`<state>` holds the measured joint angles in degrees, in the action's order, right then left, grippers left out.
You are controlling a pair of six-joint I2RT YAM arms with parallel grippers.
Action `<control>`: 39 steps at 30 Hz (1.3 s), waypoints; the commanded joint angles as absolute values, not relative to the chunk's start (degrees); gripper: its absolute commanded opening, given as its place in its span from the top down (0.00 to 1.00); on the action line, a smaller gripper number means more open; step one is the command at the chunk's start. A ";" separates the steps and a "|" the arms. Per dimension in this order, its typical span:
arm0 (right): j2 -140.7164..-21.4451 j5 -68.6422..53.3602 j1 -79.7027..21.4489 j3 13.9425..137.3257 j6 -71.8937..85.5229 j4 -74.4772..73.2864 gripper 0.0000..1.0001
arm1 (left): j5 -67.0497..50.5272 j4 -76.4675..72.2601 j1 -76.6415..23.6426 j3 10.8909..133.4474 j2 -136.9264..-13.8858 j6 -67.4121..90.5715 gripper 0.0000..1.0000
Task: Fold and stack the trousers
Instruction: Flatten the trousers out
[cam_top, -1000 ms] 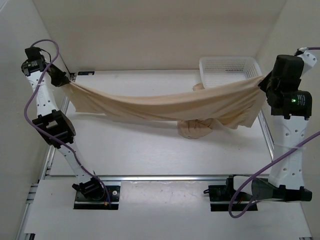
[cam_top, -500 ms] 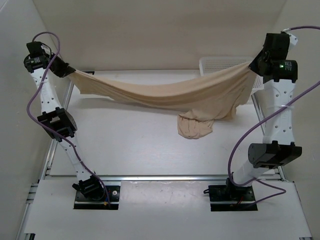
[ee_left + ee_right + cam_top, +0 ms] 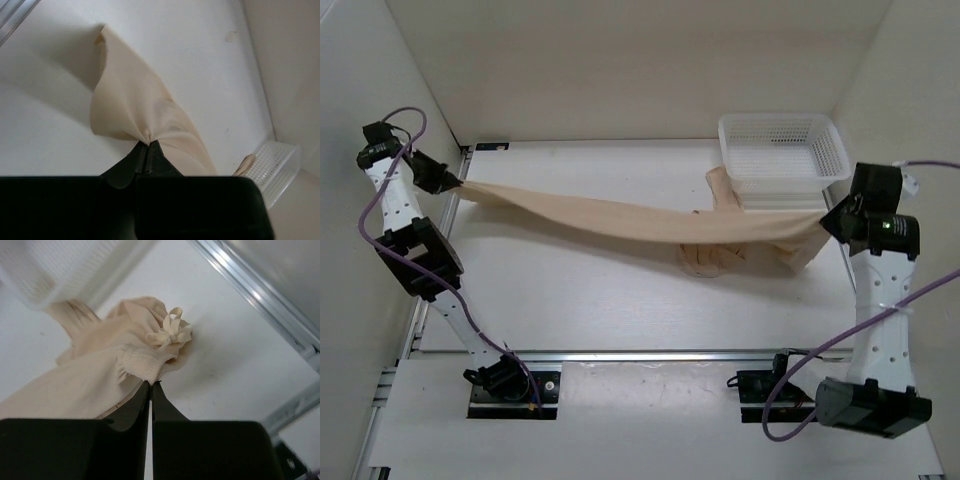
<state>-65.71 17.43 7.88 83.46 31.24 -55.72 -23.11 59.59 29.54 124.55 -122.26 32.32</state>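
**Trousers held taut between both grippers, low over the table**

Near edge: both arm bases sit on the rail, the left arm rising along the left side and the right arm along the right.

Left gripper [image 3: 448, 182]: at mid-depth by the left wall. The jaws are closed tight on a pinch of cloth at one end. In the left wrist view the fabric gathers to a point at the fingertips and fans out beyond them.

Right gripper [image 3: 825, 222]: at the right side, a little nearer than the left one. The jaws are pressed together on the gathered waistband edge, just beside a small drawstring bow [image 3: 170, 332].

Trousers [image 3: 620, 215]: beige and wrinkled. They run as a narrow band from left to right across the table [image 3: 570, 290], sloping up toward the right. A bunched lump of cloth rests on the table right of centre, under the band. More cloth droops by the right gripper.

Farther back: one strip of cloth runs up against the near left corner of the basket [image 3: 780, 150]. The basket is white mesh and stands at the table's far right corner.
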 commanded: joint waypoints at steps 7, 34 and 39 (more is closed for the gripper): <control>-44.76 22.49 8.96 70.58 41.65 -77.86 0.65 | -11.26 59.06 34.45 97.50 -101.26 28.48 0.78; -106.85 12.22 -29.09 95.70 28.21 -50.37 0.27 | -12.39 61.35 -0.97 105.48 -104.68 19.86 0.13; -120.66 13.18 -29.09 105.37 26.81 -50.36 0.26 | -11.87 60.82 -0.97 102.14 -102.66 19.86 0.13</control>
